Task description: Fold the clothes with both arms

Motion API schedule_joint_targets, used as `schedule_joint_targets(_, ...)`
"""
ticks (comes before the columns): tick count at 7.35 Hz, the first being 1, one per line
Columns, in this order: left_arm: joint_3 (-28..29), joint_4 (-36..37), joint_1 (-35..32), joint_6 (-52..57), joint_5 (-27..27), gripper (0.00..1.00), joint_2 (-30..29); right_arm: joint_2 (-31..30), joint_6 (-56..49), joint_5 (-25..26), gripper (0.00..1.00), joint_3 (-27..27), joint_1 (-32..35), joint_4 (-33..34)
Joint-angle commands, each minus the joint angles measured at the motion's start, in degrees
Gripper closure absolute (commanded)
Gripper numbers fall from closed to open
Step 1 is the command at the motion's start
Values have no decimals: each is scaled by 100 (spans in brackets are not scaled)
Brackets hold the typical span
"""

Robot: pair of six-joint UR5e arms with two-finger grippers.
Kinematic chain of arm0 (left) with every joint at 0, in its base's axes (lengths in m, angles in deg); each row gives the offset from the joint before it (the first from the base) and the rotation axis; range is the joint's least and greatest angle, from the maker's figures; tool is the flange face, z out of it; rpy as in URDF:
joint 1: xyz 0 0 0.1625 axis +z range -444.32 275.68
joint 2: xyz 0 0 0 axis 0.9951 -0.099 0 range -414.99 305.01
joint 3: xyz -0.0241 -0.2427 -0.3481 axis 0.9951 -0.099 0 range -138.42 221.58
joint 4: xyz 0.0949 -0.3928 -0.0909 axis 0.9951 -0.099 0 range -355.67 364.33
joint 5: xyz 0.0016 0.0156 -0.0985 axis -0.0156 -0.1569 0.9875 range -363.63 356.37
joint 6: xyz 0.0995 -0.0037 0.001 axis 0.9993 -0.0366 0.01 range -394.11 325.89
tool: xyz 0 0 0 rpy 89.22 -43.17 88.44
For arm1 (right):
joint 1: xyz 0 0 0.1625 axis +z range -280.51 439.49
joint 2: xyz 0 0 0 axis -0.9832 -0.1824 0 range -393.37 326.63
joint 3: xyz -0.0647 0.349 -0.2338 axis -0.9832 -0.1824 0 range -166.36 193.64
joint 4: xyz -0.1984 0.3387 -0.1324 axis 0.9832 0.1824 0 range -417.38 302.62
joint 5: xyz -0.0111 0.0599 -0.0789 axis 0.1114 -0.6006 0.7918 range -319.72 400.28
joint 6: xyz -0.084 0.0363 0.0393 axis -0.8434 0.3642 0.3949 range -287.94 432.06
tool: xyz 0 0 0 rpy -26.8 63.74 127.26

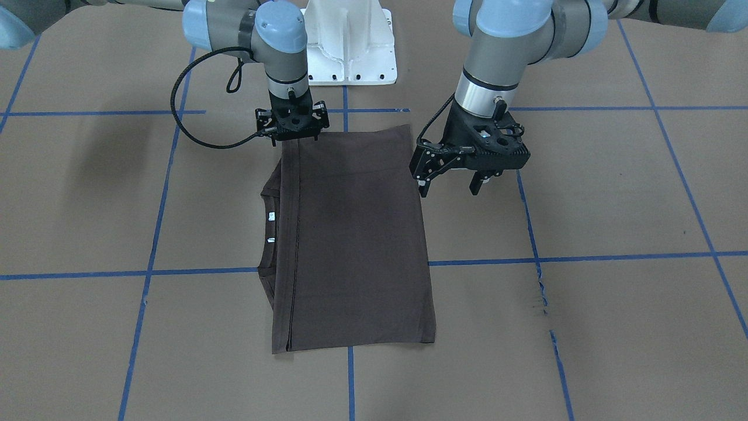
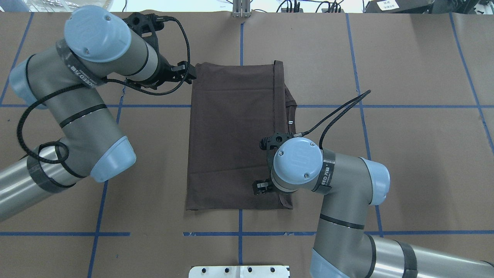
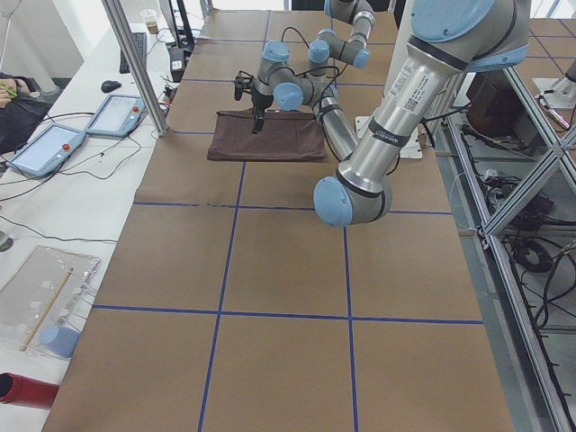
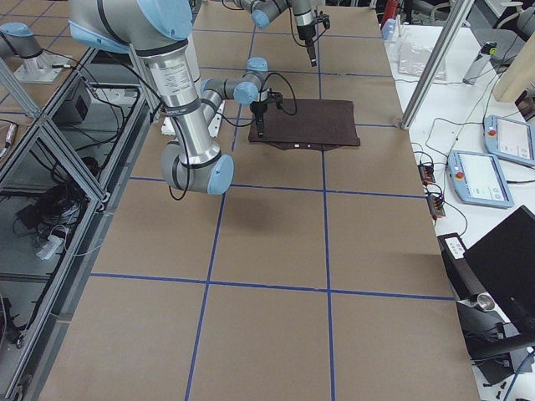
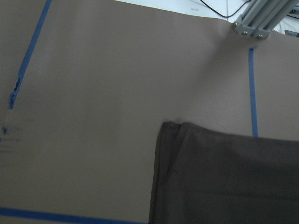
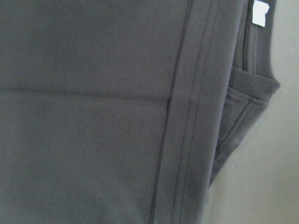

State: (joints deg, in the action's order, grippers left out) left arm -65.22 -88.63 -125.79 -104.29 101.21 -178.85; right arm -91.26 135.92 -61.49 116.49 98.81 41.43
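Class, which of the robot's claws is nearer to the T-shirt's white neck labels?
Right. The right claw is over the T-shirt at its collar-side edge, near the neck labels; the left claw hangs beside the opposite edge.

A robotics lab: teach pendants (image 3: 40, 148), aluminium framing (image 3: 135, 65), loose cables (image 3: 531, 256) and a blue-taped table (image 3: 279, 270).

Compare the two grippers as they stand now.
The left gripper hangs higher, beside the shirt, while the right gripper sits low over the shirt's collar-side corner. The left gripper's jaws stand wide apart and empty; the right gripper's are hidden beneath its body. The left gripper tilts; the right gripper points straight down. Both are black.
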Motion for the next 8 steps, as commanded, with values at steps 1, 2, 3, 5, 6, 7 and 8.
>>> schedule_joint_targets(1,-104,41,34,-5,11,0,64,67,-22,-263,0,-46,-25,515)
schedule_joint_targets(2,-96,41,34,-5,11,0,64,50,-22,-264,0,-98,-34,516)
schedule_joint_targets(3,-87,41,34,3,19,0,64,49,-22,-264,0,-133,-43,516)
schedule_joint_targets(5,-87,41,34,-5,20,0,73,58,-22,-264,0,-177,-43,516)
schedule_joint_targets(6,-78,41,34,-5,20,0,73,49,-22,-264,0,-177,-43,533)
schedule_joint_targets(7,-87,41,34,-31,20,0,65,41,-22,-273,0,-169,-43,577)
schedule_joint_targets(8,-69,41,43,-40,28,0,64,6,-22,-282,0,-169,-25,595)
